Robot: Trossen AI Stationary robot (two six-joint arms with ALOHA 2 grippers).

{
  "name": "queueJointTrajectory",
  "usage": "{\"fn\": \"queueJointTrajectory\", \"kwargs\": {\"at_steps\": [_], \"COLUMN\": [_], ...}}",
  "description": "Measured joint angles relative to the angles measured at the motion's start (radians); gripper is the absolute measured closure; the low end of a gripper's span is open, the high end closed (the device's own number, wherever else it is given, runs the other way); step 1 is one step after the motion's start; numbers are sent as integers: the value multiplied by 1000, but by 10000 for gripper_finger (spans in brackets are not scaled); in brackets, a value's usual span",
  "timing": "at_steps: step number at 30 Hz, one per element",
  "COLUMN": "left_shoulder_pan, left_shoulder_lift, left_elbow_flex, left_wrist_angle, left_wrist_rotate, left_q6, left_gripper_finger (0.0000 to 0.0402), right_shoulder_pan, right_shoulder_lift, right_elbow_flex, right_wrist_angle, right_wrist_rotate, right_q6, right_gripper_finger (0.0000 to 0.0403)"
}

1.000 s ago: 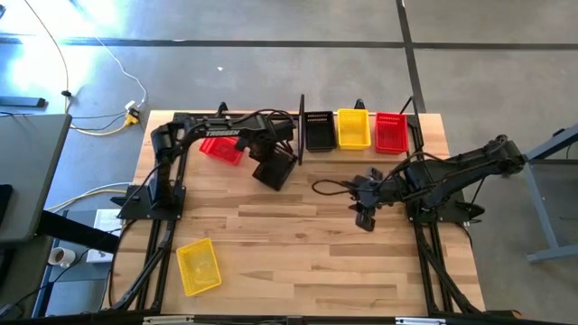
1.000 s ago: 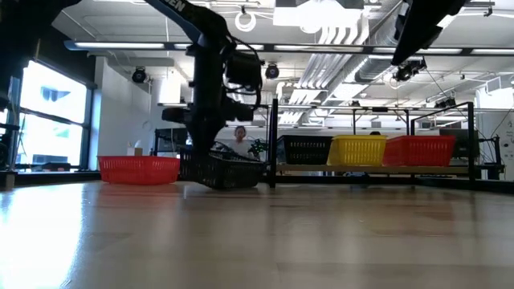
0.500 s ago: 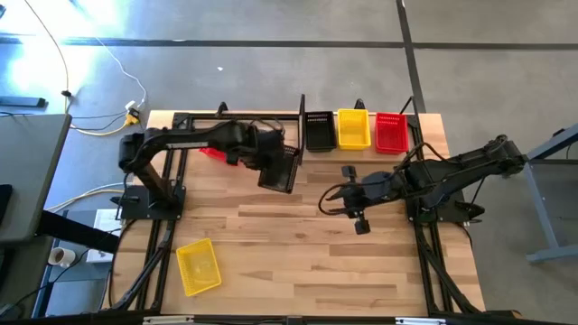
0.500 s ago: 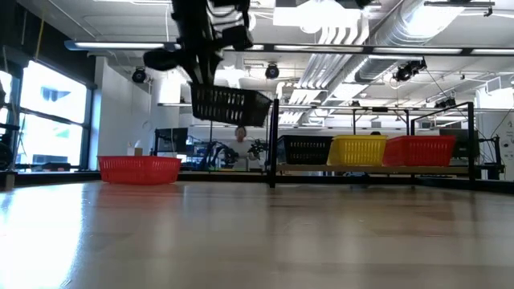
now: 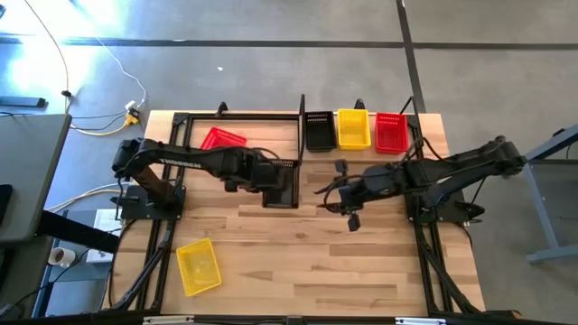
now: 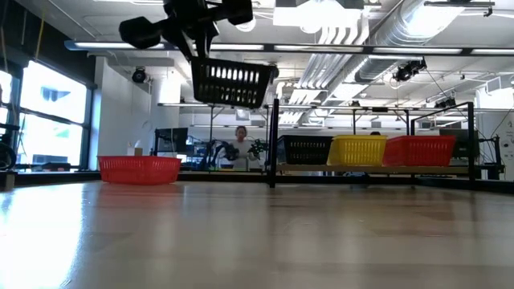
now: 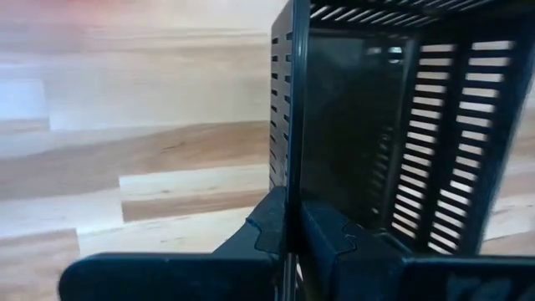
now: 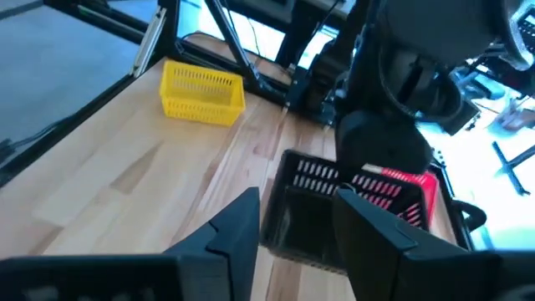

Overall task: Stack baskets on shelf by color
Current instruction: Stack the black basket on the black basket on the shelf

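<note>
Left gripper [image 5: 271, 177] clamps the black basket [image 5: 283, 183] aloft at frame centre; right gripper [image 5: 330, 190] has its jaws apart.

Three baskets [image 5: 353, 130] sit side by side on the shelf [image 5: 302, 117].

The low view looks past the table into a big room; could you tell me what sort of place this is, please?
Probably an open industrial lab or workshop: exposed ceiling ducts, long strip lights, and a person at workstations beyond the table.
</note>
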Motion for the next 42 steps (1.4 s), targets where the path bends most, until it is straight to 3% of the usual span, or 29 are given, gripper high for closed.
{"fn": "queueJointTrajectory", "kwargs": {"at_steps": [11, 24, 36, 39, 42], "left_shoulder_pan": [-12, -17, -23, -23, -22], "left_shoulder_lift": [23, 45, 45, 45, 45], "left_elbow_flex": [0, 1, 1, 1, 1], "left_wrist_angle": [2, 58, 129, 135, 137], "left_wrist_rotate": [-6, -8, -13, -13, -15], "left_q6": [-97, -96, -59, -48, -31], "left_gripper_finger": [395, 395, 395, 395, 395], "right_shoulder_pan": [0, -11, -47, -58, -64], "right_shoulder_lift": [140, 324, 404, 408, 408], "right_elbow_flex": [0, 0, 0, 0, 0], "right_wrist_angle": [53, 183, 160, 138, 124], "right_wrist_rotate": [-34, 0, 37, 52, 40], "right_q6": [-31, -54, 33, 61, 98], "right_gripper_finger": [249, 249, 250, 262, 300]}}
